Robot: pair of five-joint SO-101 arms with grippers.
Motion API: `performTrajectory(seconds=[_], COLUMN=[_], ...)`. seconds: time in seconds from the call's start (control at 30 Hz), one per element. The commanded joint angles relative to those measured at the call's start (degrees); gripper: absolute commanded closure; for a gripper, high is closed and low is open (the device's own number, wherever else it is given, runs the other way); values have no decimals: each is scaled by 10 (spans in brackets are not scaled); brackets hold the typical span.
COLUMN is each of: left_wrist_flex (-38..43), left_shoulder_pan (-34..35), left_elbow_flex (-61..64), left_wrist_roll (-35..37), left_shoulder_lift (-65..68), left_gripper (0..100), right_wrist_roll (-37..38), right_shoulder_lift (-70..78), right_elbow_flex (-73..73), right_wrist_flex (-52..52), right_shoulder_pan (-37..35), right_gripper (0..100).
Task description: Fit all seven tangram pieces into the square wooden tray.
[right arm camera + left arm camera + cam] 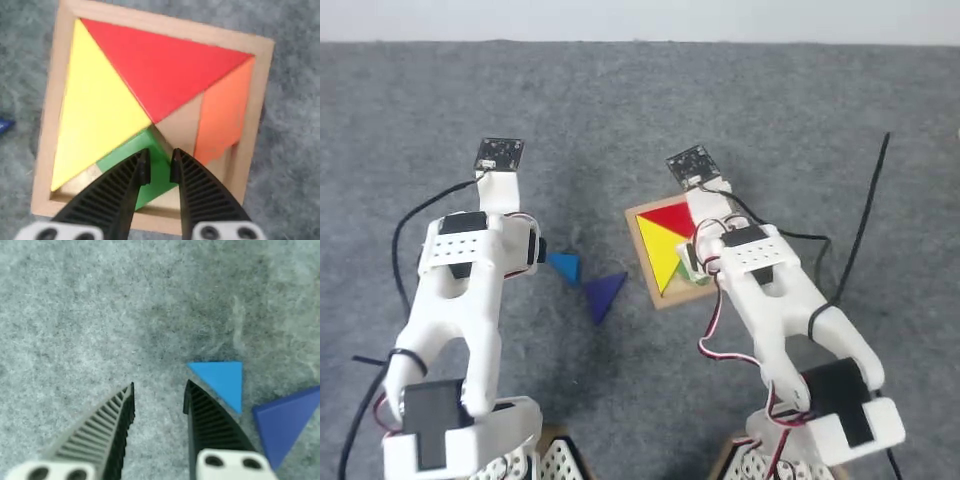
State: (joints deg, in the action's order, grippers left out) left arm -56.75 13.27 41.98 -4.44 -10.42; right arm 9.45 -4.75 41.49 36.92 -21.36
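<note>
Tray: square wooden tray (642,258) (165,30) on the grey worktop (770,120). It holds a red triangle (165,70), yellow triangle (95,110), green piece (122,155) and orange piece (225,110), with bare wood showing between them.
Loose pieces: light blue triangle (565,266) (220,380) and dark blue triangle (603,292) (282,420) lie outside the tray, off its yellow-triangle side; the dark blue one is nearer the tray.
Left claw (159,385): partly open, empty, just beside the light blue triangle, on the side away from the tray.
Right claw (160,152): over the tray's green piece, fingers a narrow gap apart, gripping nothing.

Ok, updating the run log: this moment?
tray: red, yellow, green, orange in; blue, navy triangles out; left end effector open; right end effector above green
</note>
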Motion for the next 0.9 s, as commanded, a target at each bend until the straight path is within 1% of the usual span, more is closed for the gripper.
performTrajectory(seconds=[0.0,0.17,0.27,0.5,0.67,0.87], left_wrist_flex=[10,10,10,9,7,7], left_shoulder_pan=[-2,-2,-2,-3,-2,-2], left_elbow_flex=[-7,-6,-6,-6,-6,-6], left_wrist_roll=[-6,-6,-6,-6,-6,-6], left_shoulder_lift=[-28,-28,-28,-28,-29,-29], left_gripper=[844,844,844,844,844,844], right_wrist_roll=[8,3,2,-5,-4,-4], right_shoulder_lift=[-7,-9,-13,-61,-21,37], right_elbow_flex=[-27,-25,-19,23,18,-32], right_wrist_flex=[-13,-7,16,14,15,21], right_shoulder_pan=[-17,-15,-15,-14,4,8], right_gripper=[908,908,908,908,908,908])
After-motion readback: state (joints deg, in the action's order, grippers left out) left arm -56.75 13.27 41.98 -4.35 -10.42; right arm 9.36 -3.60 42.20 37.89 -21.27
